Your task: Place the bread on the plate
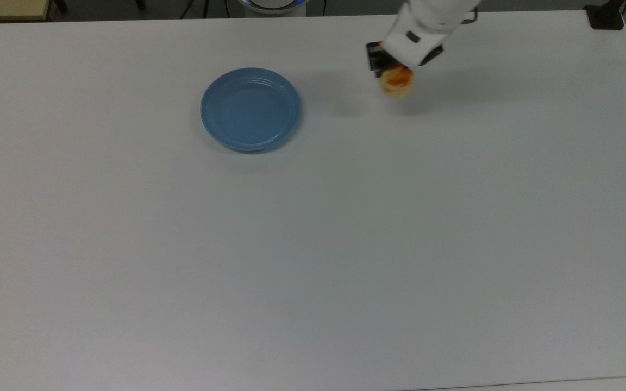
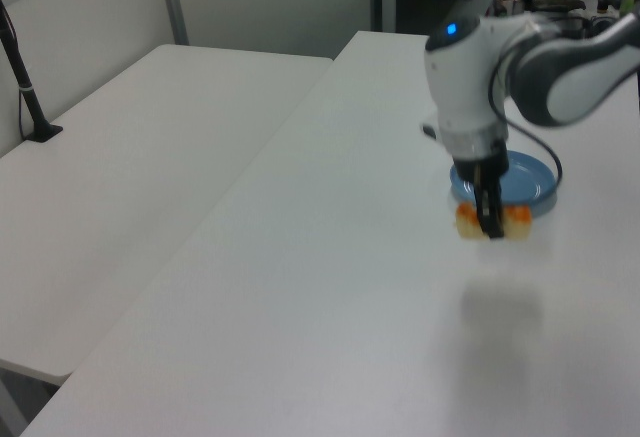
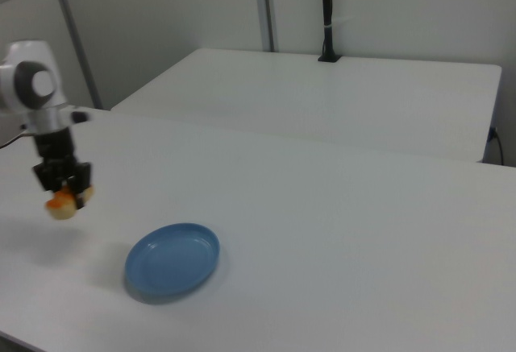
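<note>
You have no brand, label or readable writing anywhere here. Nearest you in the left view, a soft shadow lies on the bare white counter [image 2: 330, 257], and just above it the bread [image 2: 493, 222] hangs clear of the surface, pinched across its middle by the claw [image 2: 490, 219]. One dark finger [image 2: 489, 207] crosses the front of the loaf, so you see only its pale ends and orange bumps either side. In the top view the arm's white wrist covers most of the bread [image 1: 397, 82], leaving you one rounded end. In the right view the bread [image 3: 62, 205] is blurred under the claw [image 3: 63, 183].

Behind the loaf in the left view sits the light-blue plate [image 2: 530, 179], partly hidden by the claw and bread. In the top view the plate [image 1: 250, 108] lies well apart from the bread, toward the top view's left, with bare counter [image 1: 313, 244] between. In the right view the plate [image 3: 172, 260] holds nothing.

Farther off, a second white table [image 3: 322, 94] adjoins, carrying a black post [image 3: 326, 14].
</note>
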